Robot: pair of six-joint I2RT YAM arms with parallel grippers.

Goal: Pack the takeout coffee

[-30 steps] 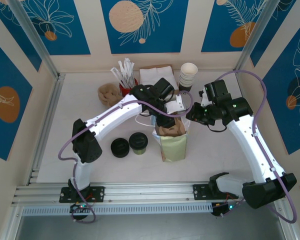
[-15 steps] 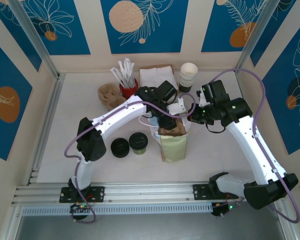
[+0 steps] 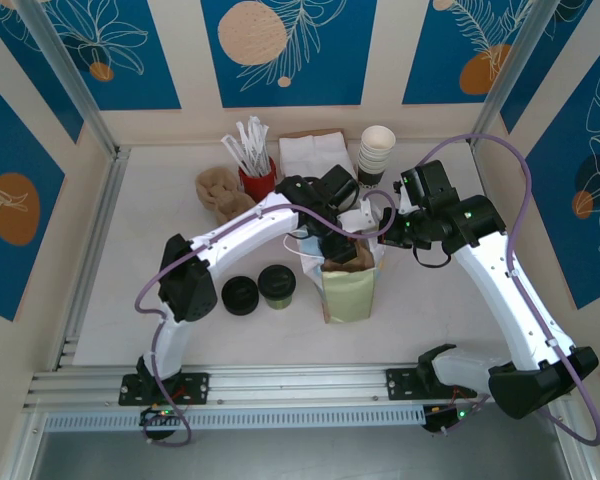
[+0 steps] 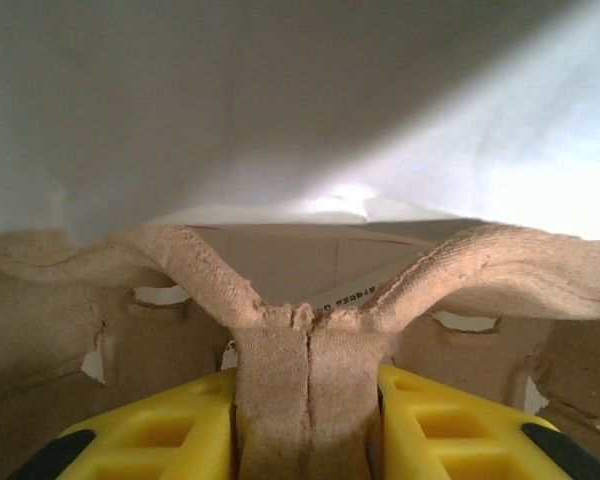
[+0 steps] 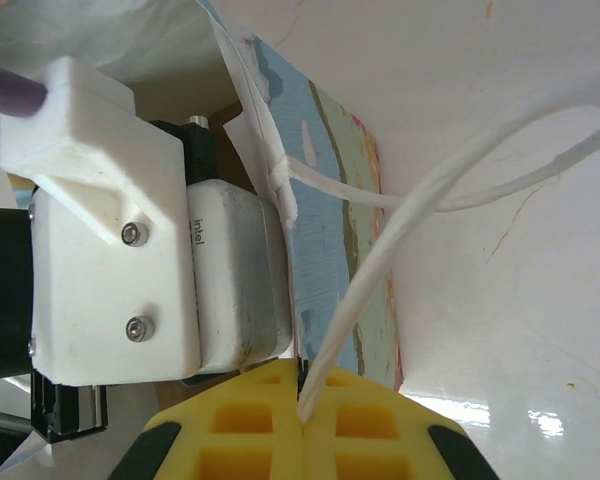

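Observation:
The takeout coffee [image 3: 277, 286], a small green cup with a black lid, stands on the table left of the pale green paper bag [image 3: 348, 293]. My left gripper [image 4: 308, 405] is inside the bag's white mouth, shut on the centre handle of a brown pulp cup carrier [image 4: 305, 350]. The carrier [image 3: 345, 261] is down inside the bag, below its rim. My right gripper [image 5: 302, 420] is shut on the bag's white cord handle [image 5: 380, 250], next to the left wrist's camera housing [image 5: 110, 220]. In the top view the right gripper [image 3: 384, 226] sits at the bag's right rim.
A low pile of black lids [image 3: 240, 295] lies left of the coffee. At the back stand a stack of nested cups [image 3: 376, 152], white napkins [image 3: 308, 150], a red holder of stirrers [image 3: 257, 165] and more brown carriers [image 3: 218, 187].
My right gripper has stayed at the bag's rim and shut on the cord handle. The left arm has shifted slightly down with the carrier in the bag's mouth.

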